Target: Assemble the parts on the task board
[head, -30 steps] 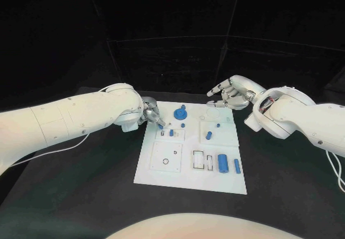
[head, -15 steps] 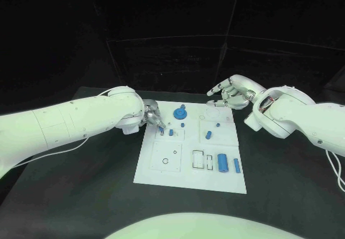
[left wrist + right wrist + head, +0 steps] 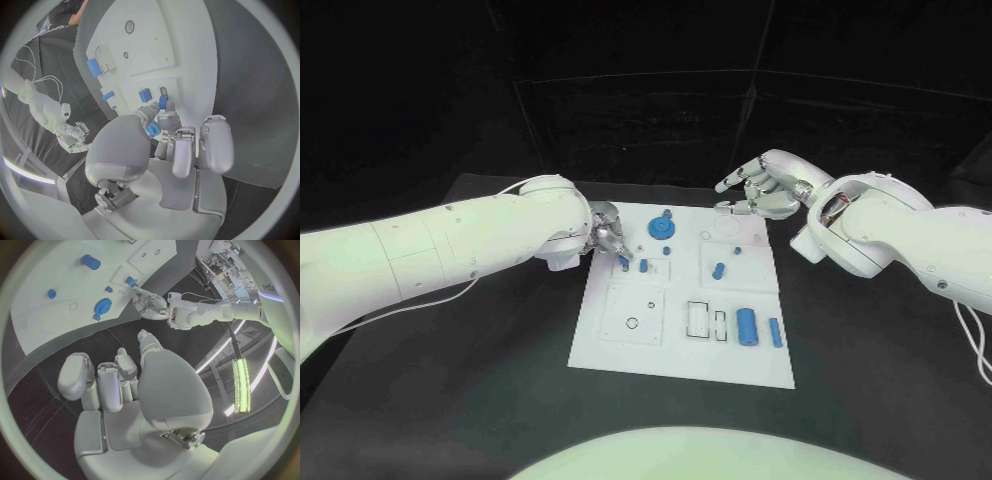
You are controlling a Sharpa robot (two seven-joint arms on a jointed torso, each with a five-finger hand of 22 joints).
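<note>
The white task board [image 3: 678, 345] lies mid-table. At its far left corner my left hand [image 3: 607, 236] reaches down. Its thumb and one fingertip [image 3: 166, 117] sit against a small upright blue peg [image 3: 626, 266] [image 3: 162, 102], and the other fingers are curled back. I cannot tell whether the peg is pinched. A second peg [image 3: 643, 266] stands right beside it. A blue gear [image 3: 661, 229] sits at the far middle of the board. My right hand [image 3: 762, 190] [image 3: 125, 385] hovers beyond the far right corner, fingers loosely bent and apart, holding nothing.
More blue pieces stand on the board: a short peg [image 3: 718, 270] right of centre and two cylinders [image 3: 747, 325] [image 3: 776, 333] near the right edge beside open slots [image 3: 705, 322]. A square plate with a ring hole [image 3: 635, 323] lies on the left half.
My left hand has slid very slightly nearer along the board's left edge, and the small blue peg at its fingertips has moved with it. The right hand and the other parts have stayed put.
</note>
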